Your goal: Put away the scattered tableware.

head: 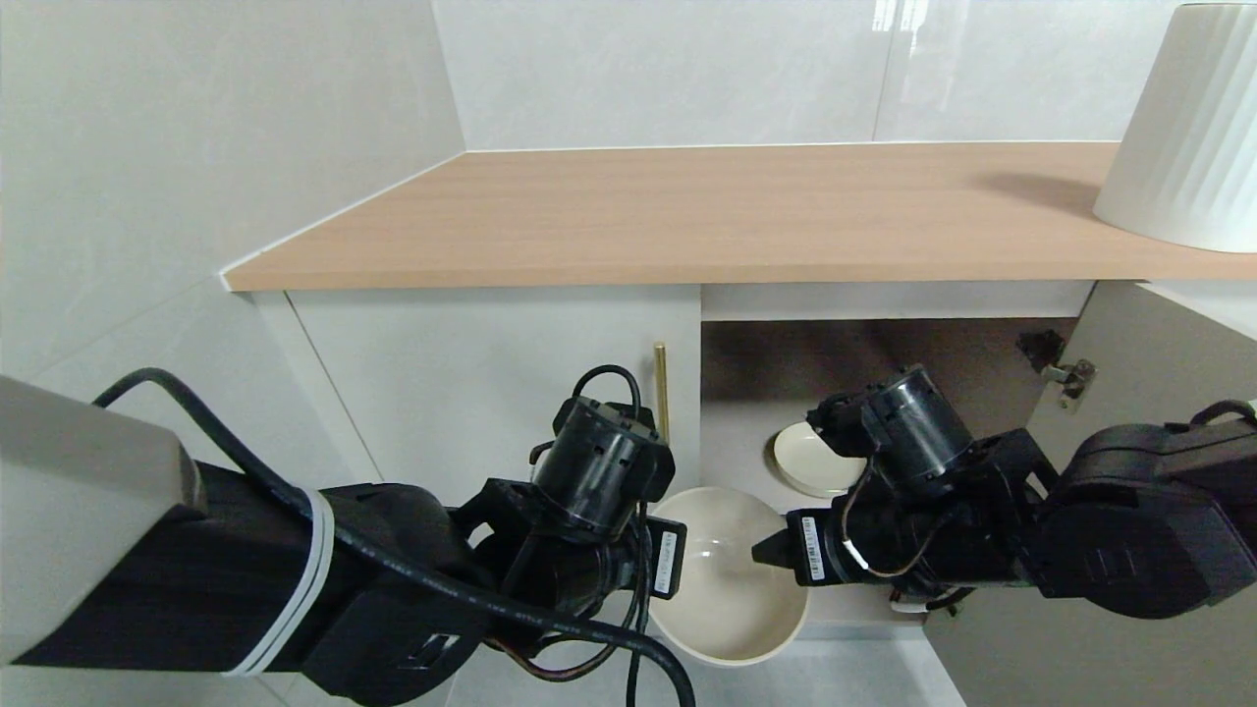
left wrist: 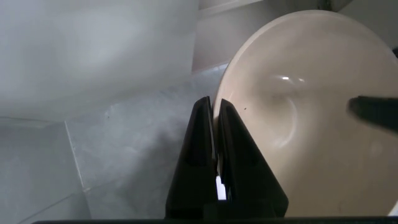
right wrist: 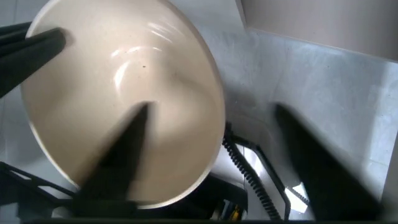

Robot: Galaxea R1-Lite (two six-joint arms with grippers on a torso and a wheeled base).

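Note:
A large cream bowl [head: 727, 579] hangs in the air in front of the open cabinet, low down. My left gripper [head: 663, 562] is shut on the bowl's left rim; in the left wrist view its fingers [left wrist: 214, 118] pinch the rim of the bowl [left wrist: 311, 124]. My right gripper [head: 774, 550] stands open at the bowl's right rim. In the right wrist view it [right wrist: 217, 155] straddles the rim of the bowl [right wrist: 124, 81], one finger over the inside and the other outside. A small cream dish [head: 815, 460] lies inside the cabinet.
The cabinet sits under a wooden countertop [head: 687, 206]. Its left door with a brass handle [head: 660, 388] is closed, and its right door [head: 1129, 412] swings open. A white ribbed cylinder [head: 1188, 128] stands on the counter's right end. White walls close in the left side.

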